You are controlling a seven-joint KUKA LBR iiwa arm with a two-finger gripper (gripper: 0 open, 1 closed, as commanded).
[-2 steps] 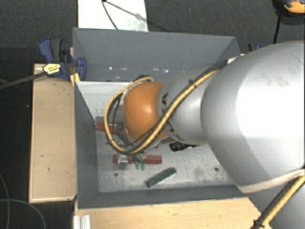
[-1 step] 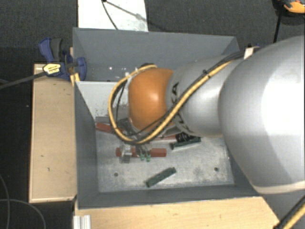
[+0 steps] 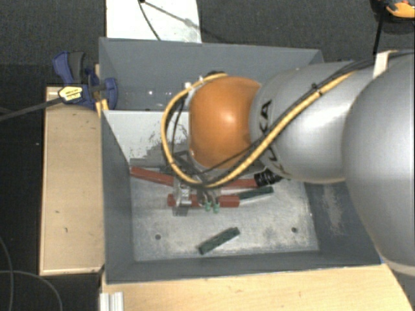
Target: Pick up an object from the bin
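Roughly at the middle of the bin floor lay a small heap of reddish-brown sticks (image 3: 152, 174) with a green piece (image 3: 262, 190) at its right end. The end effector (image 3: 194, 203) hung low over that heap, and whether it was wide, narrow or holding anything could not be told. A dark green bar (image 3: 218, 240) lay apart from them, nearer the front wall of the grey bin (image 3: 194, 63).
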